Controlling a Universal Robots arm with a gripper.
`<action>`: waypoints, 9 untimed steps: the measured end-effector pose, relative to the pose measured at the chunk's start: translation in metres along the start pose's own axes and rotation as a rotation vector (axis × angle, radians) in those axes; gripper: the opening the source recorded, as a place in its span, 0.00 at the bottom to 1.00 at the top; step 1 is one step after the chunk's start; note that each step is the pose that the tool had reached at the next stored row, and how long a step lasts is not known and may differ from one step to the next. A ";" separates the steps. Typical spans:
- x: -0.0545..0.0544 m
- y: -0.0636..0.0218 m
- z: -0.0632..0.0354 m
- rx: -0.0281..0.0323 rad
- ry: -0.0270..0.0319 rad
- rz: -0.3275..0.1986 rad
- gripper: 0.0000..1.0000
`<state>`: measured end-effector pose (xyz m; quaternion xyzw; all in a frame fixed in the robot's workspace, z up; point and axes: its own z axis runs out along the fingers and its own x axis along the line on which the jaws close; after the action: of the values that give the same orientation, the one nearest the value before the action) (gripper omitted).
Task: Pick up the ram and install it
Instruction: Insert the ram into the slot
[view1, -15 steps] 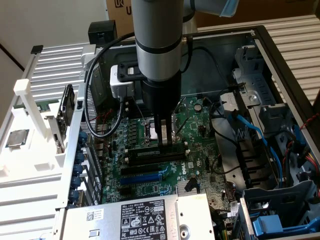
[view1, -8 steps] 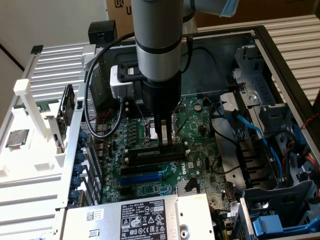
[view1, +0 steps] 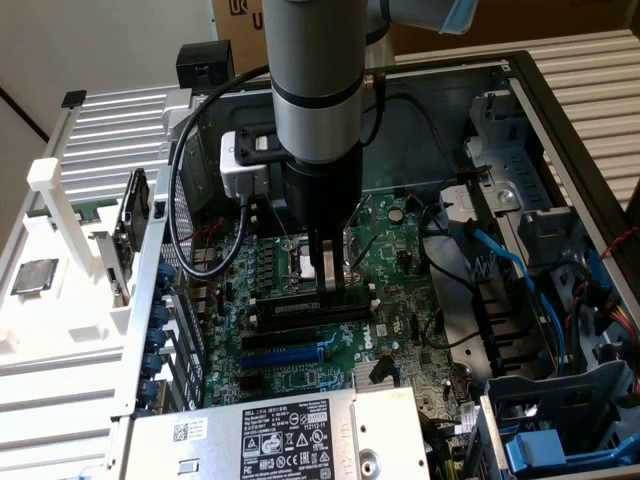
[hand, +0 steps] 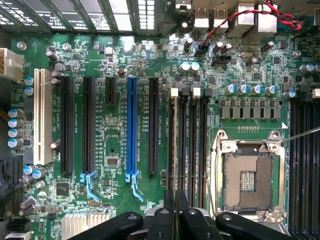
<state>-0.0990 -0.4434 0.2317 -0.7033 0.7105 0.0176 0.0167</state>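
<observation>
Gripper (view1: 328, 282), centre of the exterior view, is nearly closed, pinching the ram (view1: 292, 312) by its upper edge. The ram stands on edge directly beneath the fingers, along the black memory slots (hand: 193, 150).

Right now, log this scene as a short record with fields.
gripper: shut on the ram, low over the motherboard
ram: on edge, lined up with the memory slot farthest from the processor socket; whether it is fully seated cannot be told
processor socket: empty, beside the memory slots
blue slot: empty, on the ram's other side
</observation>
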 end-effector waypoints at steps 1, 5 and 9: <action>0.000 0.0000 0.0000 0.0000 0.0000 -0.001 0.13; 0.000 0.0000 0.0000 -0.0001 0.0000 -0.003 0.13; 0.000 0.0000 0.0001 -0.0002 0.0001 -0.004 0.13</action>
<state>-0.0990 -0.4434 0.2316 -0.7046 0.7092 0.0176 0.0166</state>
